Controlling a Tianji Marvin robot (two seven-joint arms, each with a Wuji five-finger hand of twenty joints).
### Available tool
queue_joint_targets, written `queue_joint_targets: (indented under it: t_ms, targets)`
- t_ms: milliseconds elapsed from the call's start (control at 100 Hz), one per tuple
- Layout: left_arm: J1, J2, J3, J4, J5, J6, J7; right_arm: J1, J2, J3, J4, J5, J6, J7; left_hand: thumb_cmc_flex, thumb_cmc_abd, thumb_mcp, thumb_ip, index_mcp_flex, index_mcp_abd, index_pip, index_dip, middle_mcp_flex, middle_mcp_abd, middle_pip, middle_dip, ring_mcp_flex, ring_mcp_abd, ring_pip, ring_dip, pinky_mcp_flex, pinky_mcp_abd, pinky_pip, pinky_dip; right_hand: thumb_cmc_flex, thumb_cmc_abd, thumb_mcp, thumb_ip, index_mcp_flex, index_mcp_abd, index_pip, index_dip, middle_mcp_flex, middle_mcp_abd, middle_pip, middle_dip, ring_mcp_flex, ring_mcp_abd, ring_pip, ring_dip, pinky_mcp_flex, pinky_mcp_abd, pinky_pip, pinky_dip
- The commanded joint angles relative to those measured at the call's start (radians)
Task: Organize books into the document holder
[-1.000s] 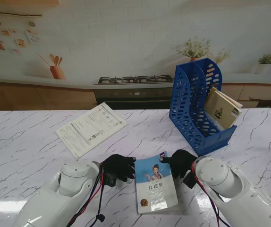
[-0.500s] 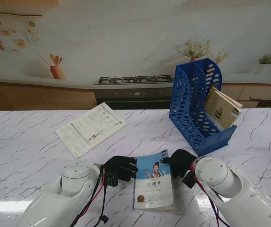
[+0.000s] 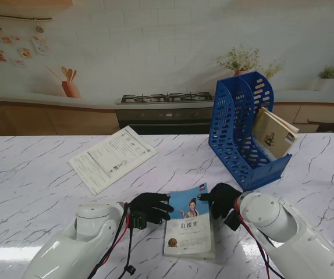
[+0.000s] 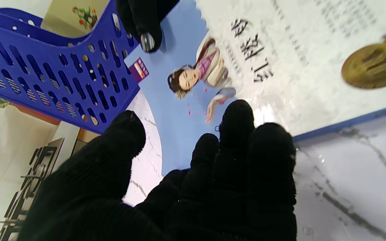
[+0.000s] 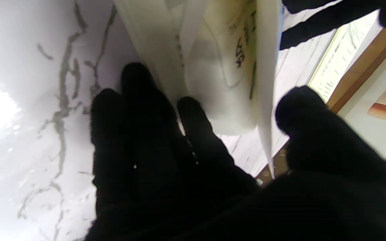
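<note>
Subject book (image 3: 189, 223): a light-blue paperback with a figure of a lady on the cover, near the front of the marble surface (image 3: 33, 174), between the two hands. Its far right corner appears raised off the surface; the near end seems to rest down.

Left hand (image 3: 148, 207): set against the book's left edge. In the left wrist view its fingers (image 4: 236, 117) are spread and overlap the cover edge, thumb apart, not wrapped round anything. Judged purpose: to brace the book so it cannot slide left while the other side is worked.

Right hand (image 3: 220, 199): at the book's far right corner. The right wrist view shows the cover edge (image 5: 266, 110) standing between thumb and the other fingers (image 5: 139, 93), which lie low beside the pages; the gap is narrow. The pinch has not yet closed firmly.

Document holder (image 3: 241, 129): blue, perforated, far right of the surface, well apart from the book. Another book (image 3: 274, 134) already leans in its right-hand slot; the slot to its left looks free.

A printed sheet (image 3: 112, 157) lies flat on the far left, untouched.

Assessment: the lifting grasp is under way; transfer to the holder not yet begun. Risk: only the cover is caught, so the pages may fan open.
</note>
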Motion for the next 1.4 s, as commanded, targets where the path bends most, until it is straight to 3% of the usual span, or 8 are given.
queue_joint_targets:
  t_ms: [0,120,250,300,770,900,1040,1390]
  targets:
    - [0.026,-0.016,0.026,0.016,-0.02,0.015,-0.047,-0.033,-0.023,-0.036,0.036,0.013,0.002,0.017,0.016,0.012,-0.04,0.032,0.099,0.123,0.137,0.051,0.018,0.045,-0.035,0.001,-0.025,0.088,0.076,0.034,0.04,-0.117,0.132,0.048,0.004,-0.008,0.012,0.046,-0.035,-0.035,-0.091,-0.083,-0.078,-0.057,-0.179,-0.112,-0.081,-0.007,-0.13,-0.087,-0.003,0.104,-0.002,-0.01]
    - [0.021,0.005,0.027,0.008,0.042,0.027,-0.095,-0.033,-0.022,-0.035,0.035,0.009,0.006,0.019,0.036,0.054,-0.114,0.035,0.153,0.103,0.153,0.067,0.074,0.014,-0.028,0.019,0.045,-0.018,0.142,0.047,0.085,-0.166,0.254,0.064,0.004,-0.004,0.009,0.046,-0.039,-0.035,-0.093,-0.084,-0.083,-0.058,-0.179,-0.112,-0.086,-0.008,-0.133,-0.088,-0.007,0.102,-0.005,-0.011]
    - [0.018,0.036,0.037,-0.021,0.154,0.018,-0.142,-0.034,-0.019,-0.03,0.036,0.004,0.012,0.025,0.063,0.108,-0.227,0.045,0.191,0.073,0.163,0.078,0.101,0.003,-0.062,-0.001,0.042,-0.021,0.12,0.059,0.072,-0.181,0.279,0.069,0.0,0.004,0.001,0.045,-0.042,-0.039,-0.095,-0.084,-0.088,-0.06,-0.181,-0.113,-0.09,-0.007,-0.135,-0.088,-0.019,0.102,-0.008,-0.011]
    - [0.018,0.042,0.041,-0.035,0.189,0.013,-0.141,-0.033,-0.019,-0.029,0.037,0.004,0.014,0.027,0.065,0.12,-0.252,0.046,0.2,0.057,0.166,0.079,0.092,-0.01,-0.075,-0.009,-0.031,0.082,0.09,0.06,0.032,-0.144,0.265,0.079,0.001,0.004,-0.002,0.046,-0.042,-0.039,-0.095,-0.084,-0.088,-0.061,-0.181,-0.113,-0.092,-0.007,-0.136,-0.088,-0.023,0.103,-0.007,-0.011]
    - [-0.005,0.092,0.116,-0.132,0.532,-0.017,-0.135,-0.035,-0.018,-0.014,0.035,0.006,0.025,0.033,0.093,0.206,-0.463,0.059,0.156,-0.033,0.155,0.08,-0.003,-0.058,-0.17,-0.032,-0.237,0.119,-0.218,-0.11,-0.328,0.103,-0.077,0.211,-0.005,0.009,-0.012,0.048,-0.04,-0.047,-0.089,-0.079,-0.081,-0.06,-0.185,-0.115,-0.092,0.0,-0.128,-0.083,-0.026,0.114,-0.003,-0.004]
    - [-0.013,0.106,0.112,-0.144,0.552,-0.028,-0.168,-0.034,-0.018,-0.013,0.037,0.009,0.025,0.033,0.091,0.208,-0.477,0.057,0.176,-0.072,0.169,0.091,0.025,-0.095,-0.181,-0.034,-0.184,0.101,-0.171,-0.092,-0.273,0.061,-0.033,0.242,-0.009,0.012,-0.012,0.048,-0.038,-0.047,-0.088,-0.079,-0.077,-0.06,-0.184,-0.115,-0.088,0.001,-0.124,-0.082,-0.021,0.113,0.001,-0.002]
    - [-0.006,0.105,0.091,-0.16,0.57,-0.023,-0.155,-0.033,-0.016,-0.012,0.036,0.01,0.031,0.041,0.093,0.215,-0.495,0.059,0.197,-0.068,0.195,0.107,0.026,-0.048,-0.153,-0.003,-0.124,0.055,-0.023,0.002,-0.159,-0.032,0.086,0.251,-0.009,0.021,-0.016,0.048,-0.038,-0.048,-0.088,-0.079,-0.076,-0.06,-0.184,-0.115,-0.087,0.001,-0.122,-0.081,-0.017,0.111,0.004,0.001]
    - [-0.025,0.092,0.116,-0.107,0.566,0.027,-0.134,-0.033,-0.011,-0.014,0.036,0.015,0.039,0.059,0.105,0.195,-0.442,0.062,0.18,0.072,0.17,0.049,-0.011,0.082,-0.181,-0.072,-0.122,0.114,-0.171,-0.136,-0.163,0.039,-0.09,0.131,0.013,0.028,-0.04,0.052,-0.047,-0.038,-0.094,-0.08,-0.089,-0.051,-0.185,-0.115,-0.096,0.007,-0.125,-0.083,-0.013,0.125,0.006,0.003]
